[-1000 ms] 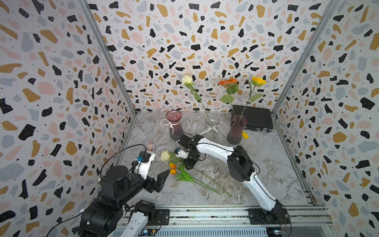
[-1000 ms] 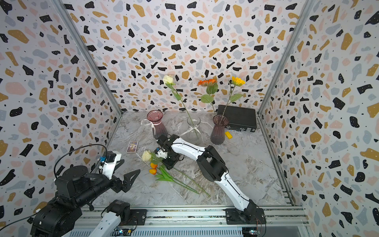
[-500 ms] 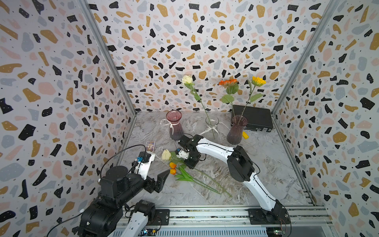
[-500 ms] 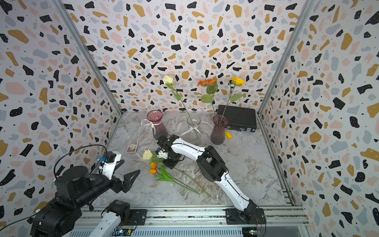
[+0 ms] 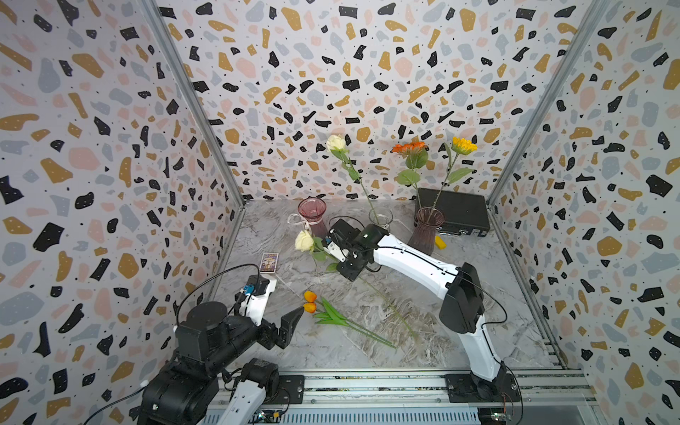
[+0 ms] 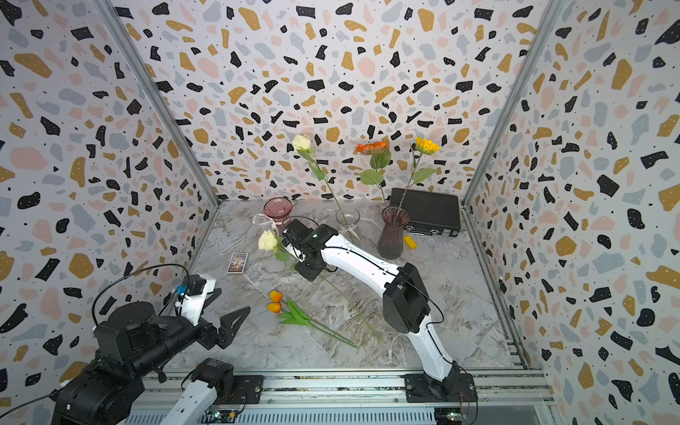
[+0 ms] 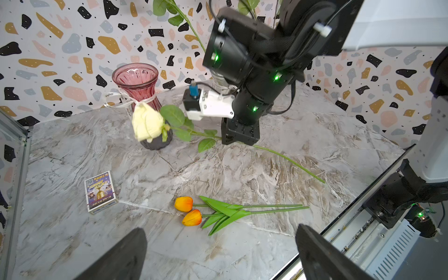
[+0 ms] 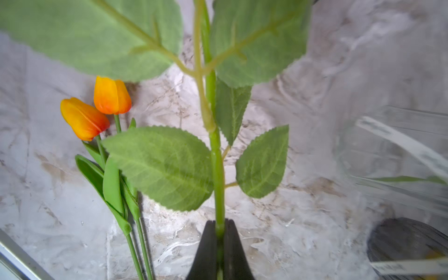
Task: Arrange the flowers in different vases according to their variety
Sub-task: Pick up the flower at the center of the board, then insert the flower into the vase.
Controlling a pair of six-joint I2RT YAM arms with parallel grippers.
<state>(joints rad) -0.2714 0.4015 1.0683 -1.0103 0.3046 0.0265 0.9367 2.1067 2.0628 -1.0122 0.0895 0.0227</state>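
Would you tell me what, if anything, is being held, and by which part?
Right gripper grips the cream rose by its stem; left gripper is empty.

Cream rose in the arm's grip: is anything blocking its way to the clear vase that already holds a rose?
Nothing visible stands between. The right gripper is shut on the cream rose, and the clear vase is behind it. The pink vase stands close beside the bloom, and the other rose leans in the clear vase's mouth.

The right gripper [image 6: 308, 273] pinches the stem of a cream rose [image 6: 267, 241], whose bloom juts just past it toward the pink vase [image 6: 277, 211]. The clear vase [image 6: 347, 220] stands behind the gripper; two orange tulips [image 6: 275, 302] lie in front, together, on the marble table [image 6: 441, 294].
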